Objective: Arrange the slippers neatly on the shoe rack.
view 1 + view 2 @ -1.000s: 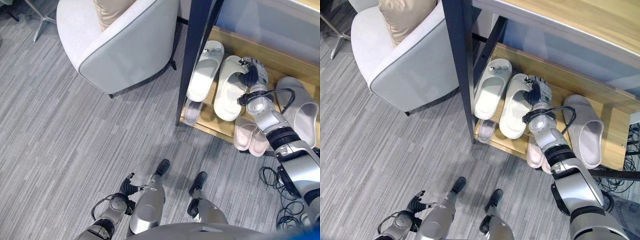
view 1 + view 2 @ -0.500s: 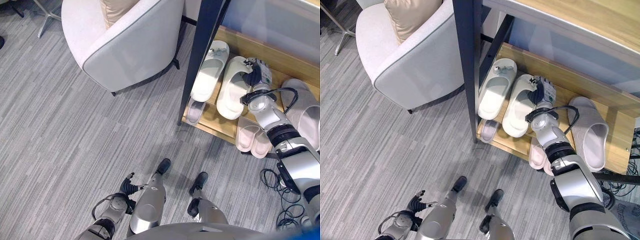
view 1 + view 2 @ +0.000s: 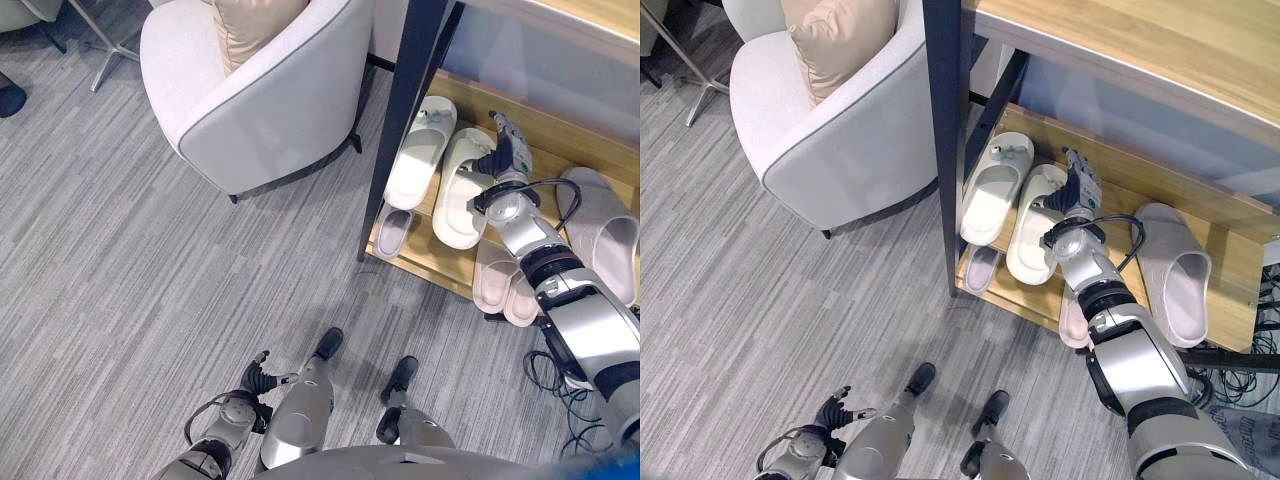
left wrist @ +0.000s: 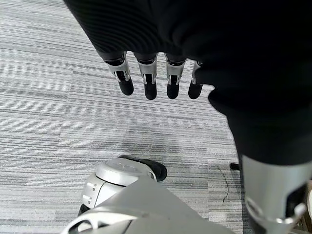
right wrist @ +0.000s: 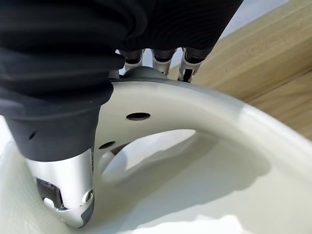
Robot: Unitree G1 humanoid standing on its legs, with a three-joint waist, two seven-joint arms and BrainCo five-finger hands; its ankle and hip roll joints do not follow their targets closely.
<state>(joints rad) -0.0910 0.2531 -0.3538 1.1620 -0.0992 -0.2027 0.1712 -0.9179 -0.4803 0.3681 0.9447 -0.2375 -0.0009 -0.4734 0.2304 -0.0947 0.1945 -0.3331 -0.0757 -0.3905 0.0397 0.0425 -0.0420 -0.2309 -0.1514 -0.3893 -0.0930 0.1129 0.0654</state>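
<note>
On the upper shelf of the shoe rack (image 3: 560, 150), right hand (image 3: 503, 150) open over the strap of a cream slipper (image 3: 458, 195), thumb inside, fingers over the top; matching slipper (image 3: 418, 155) just left; grey slipper (image 3: 600, 235) far right. Low at near left, left hand (image 4: 151, 80) slack-fingered above carpet (image 3: 150, 290). Armchair (image 3: 260, 90) left of rack.

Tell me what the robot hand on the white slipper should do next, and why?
Probably pull back. The right hand has let go of the strap of the cream slipper, which already lies flat on the shoe rack beside its mate.
</note>
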